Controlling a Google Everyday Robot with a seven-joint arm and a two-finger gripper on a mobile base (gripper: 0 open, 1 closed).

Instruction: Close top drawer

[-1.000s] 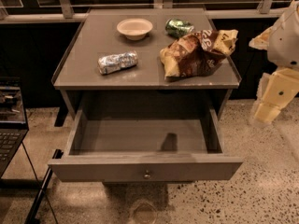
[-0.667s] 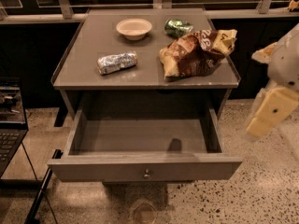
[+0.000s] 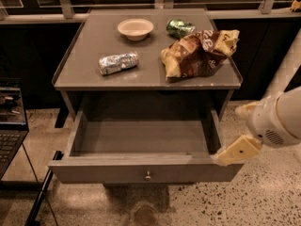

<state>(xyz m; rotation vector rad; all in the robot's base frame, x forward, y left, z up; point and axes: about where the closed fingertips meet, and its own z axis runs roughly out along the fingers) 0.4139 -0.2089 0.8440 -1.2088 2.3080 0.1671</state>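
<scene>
— Where is the top drawer [image 3: 94, 172] found?

— It is seen pulled far out from under the table [image 3: 84, 46], empty, with its knob [image 3: 147, 175] turned toward the camera. Its front is laid left to right across the view.

— And the gripper [image 3: 237, 149]?

— It is held low at the right end of that front, against the corner where the side wall is met. Whether contact is made cannot be told, but the jaws are mostly open.

— Which relation is the coming move governed by?

— The front is stretched away to the left of the gripper, while the closing direction is set straight back, under the table. A push is judged to be needed across the front's long axis. If it is applied only at this corner, the drawer may be skewed; a spot nearer the knob is judged safer.

— What is changed from 0.7 s earlier?

— The gripper is brought lower and further left, from beside the table to the drawer's corner. The drawer is left equally far out, and the bowl [image 3: 135, 28] is not disturbed.
</scene>
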